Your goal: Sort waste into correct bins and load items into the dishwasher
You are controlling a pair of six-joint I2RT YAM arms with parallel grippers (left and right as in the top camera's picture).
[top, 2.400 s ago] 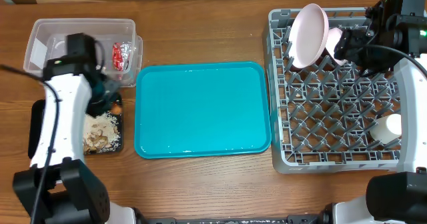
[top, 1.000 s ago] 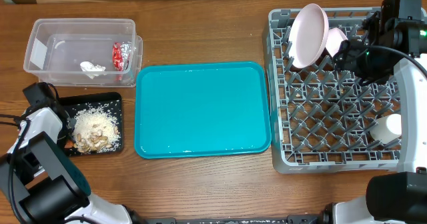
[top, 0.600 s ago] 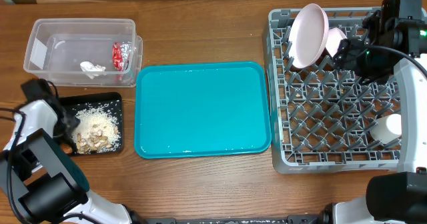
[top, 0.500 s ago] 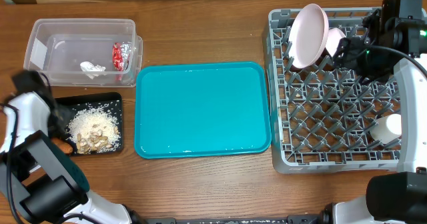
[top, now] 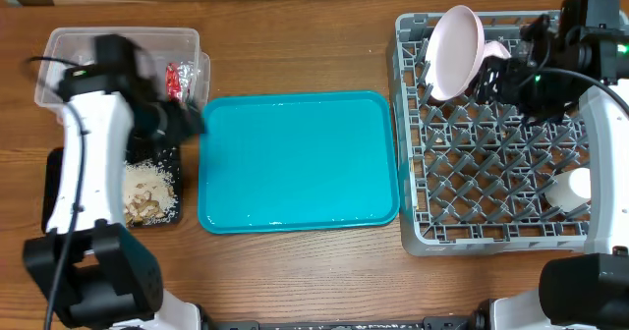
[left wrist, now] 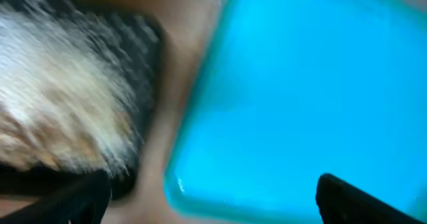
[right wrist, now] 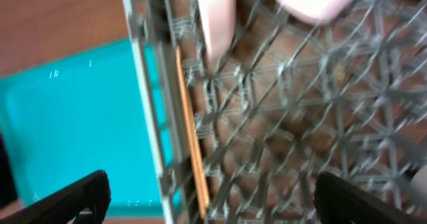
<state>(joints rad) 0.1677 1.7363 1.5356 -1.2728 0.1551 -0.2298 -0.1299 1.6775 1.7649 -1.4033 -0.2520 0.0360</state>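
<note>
My left gripper hangs open and empty between the black tray of food bits and the teal tray's left edge. Its arm covers much of the clear tub, where the red wrapper shows. In the left wrist view the food bits are blurred. My right gripper is open over the grey rack, beside the upright pink plate and a bowl. A chopstick lies along the rack's left wall. A white cup sits at the rack's right.
The large teal tray lies flat between the bins and the rack, with nothing on it. Bare wooden table runs along the back and the front edge. Both arm bases stand at the near corners.
The left arm swung from the table's left edge up and right, over the tub and black tray. Both grippers opened wider. The right arm barely moved.
</note>
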